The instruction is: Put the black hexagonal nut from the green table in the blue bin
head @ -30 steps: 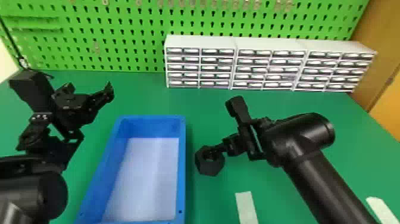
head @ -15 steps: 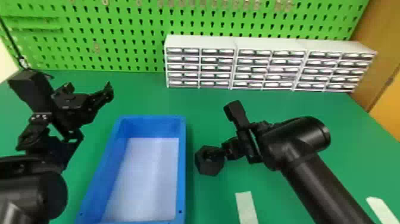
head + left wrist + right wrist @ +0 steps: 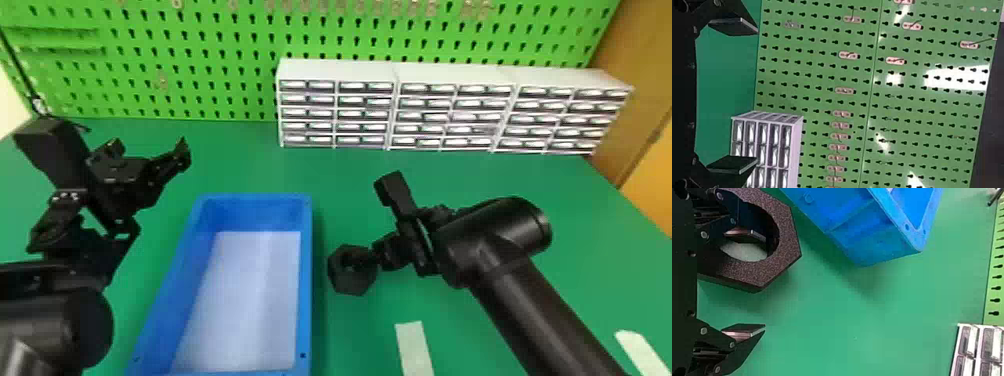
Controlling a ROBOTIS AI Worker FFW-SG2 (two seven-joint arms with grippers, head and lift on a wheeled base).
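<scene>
The black hexagonal nut lies on the green table, just right of the blue bin. At the nut's right side is my right gripper. In the right wrist view, that gripper stands open; one finger is at the hole of the nut, the other is apart from it, outside the ring. The bin is close by there. My left gripper is parked beyond the bin's left side; in the left wrist view the gripper is open with nothing between its fingers.
White drawer cabinets stand along the back of the table, before a green pegboard. A pale strip lies near the front, and another farther right. The bin's near wall stands up close to the nut.
The right arm has shifted slightly downward, its gripper still at the nut. The nut, bin and left arm have kept their places.
</scene>
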